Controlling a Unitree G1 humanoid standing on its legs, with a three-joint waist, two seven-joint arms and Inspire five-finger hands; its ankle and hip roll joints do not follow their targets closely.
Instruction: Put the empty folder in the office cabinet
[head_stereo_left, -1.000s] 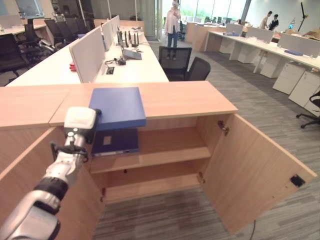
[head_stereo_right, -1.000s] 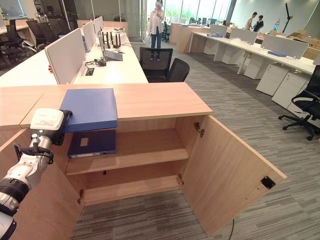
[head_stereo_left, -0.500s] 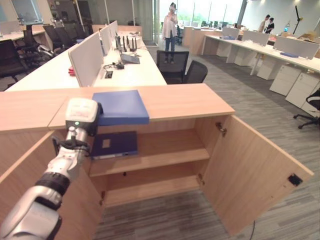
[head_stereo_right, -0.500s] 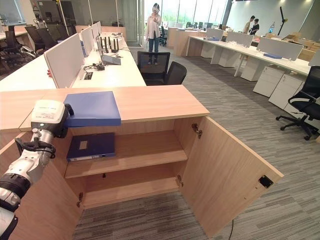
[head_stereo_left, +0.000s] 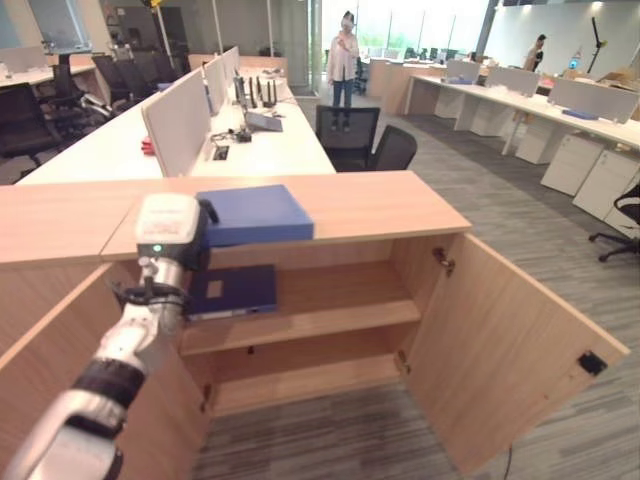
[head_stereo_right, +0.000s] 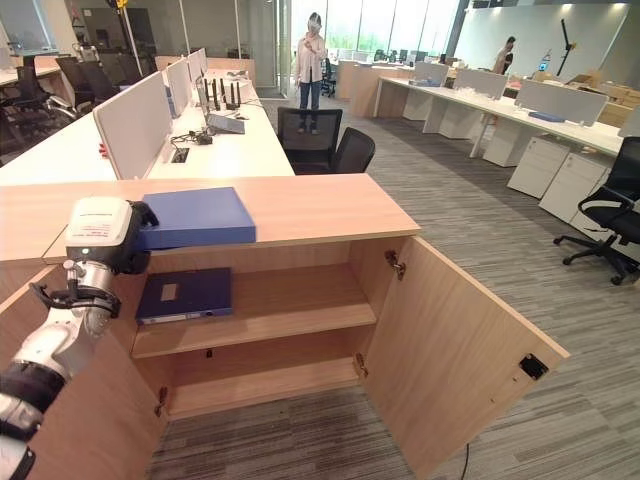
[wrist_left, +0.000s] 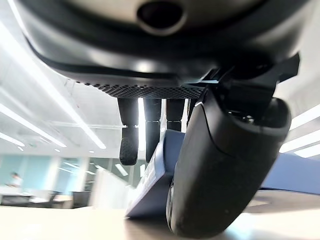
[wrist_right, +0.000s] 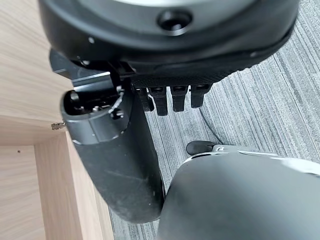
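The left hand (head_stereo_left: 200, 232) has fingers and thumb clamped on the near corner of the folder (head_stereo_left: 255, 213), which stretches off toward two o'clock along the cabinet (head_stereo_left: 400, 205) top.

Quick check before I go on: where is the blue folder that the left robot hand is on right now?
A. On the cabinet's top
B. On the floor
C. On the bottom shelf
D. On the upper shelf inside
A: the blue folder lies tilted on the cabinet's top, with the left robot hand at its near edge; a second, darker folder lies on the upper shelf inside.
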